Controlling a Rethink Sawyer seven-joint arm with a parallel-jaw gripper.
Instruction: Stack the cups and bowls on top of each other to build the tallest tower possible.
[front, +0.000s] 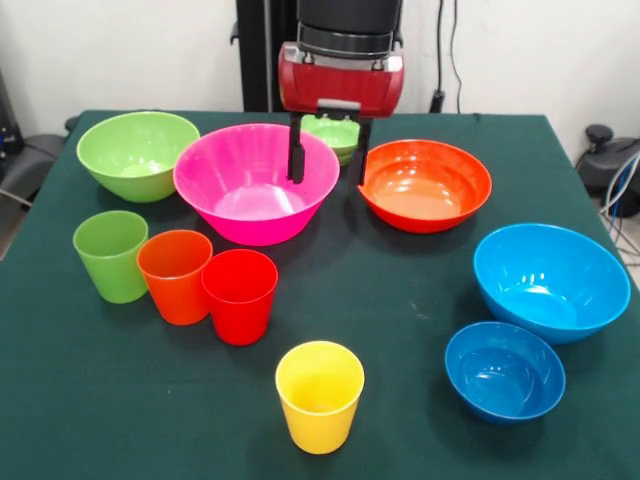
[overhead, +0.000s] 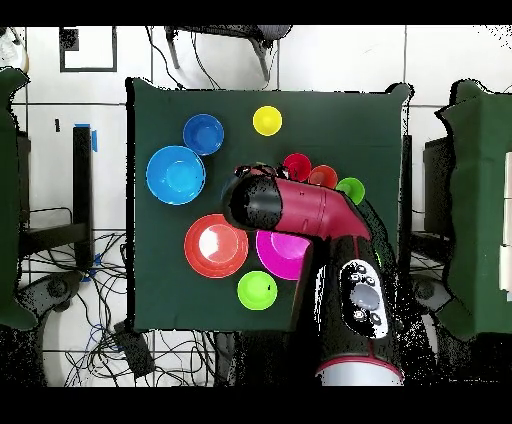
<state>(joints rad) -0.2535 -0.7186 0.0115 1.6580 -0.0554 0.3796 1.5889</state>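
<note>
Ten plastic pieces spread separately over a dark green tabletop (front: 420, 290), nothing stacked. Red tool (front: 328, 155) hanging with fingers apart and empty, one finger in front of the big pink bowl (front: 255, 182), the other beside the wide orange bowl (front: 425, 184). Small green bowl (front: 335, 135) behind the tool, big green bowl (front: 137, 153) far left. Green cup (front: 110, 255), orange cup (front: 175, 275) and red cup (front: 240, 295) clustered touching; yellow cup (front: 320, 395) alone in front. Big blue bowl (front: 550, 280) and small blue bowl (front: 504, 370) at right.
</note>
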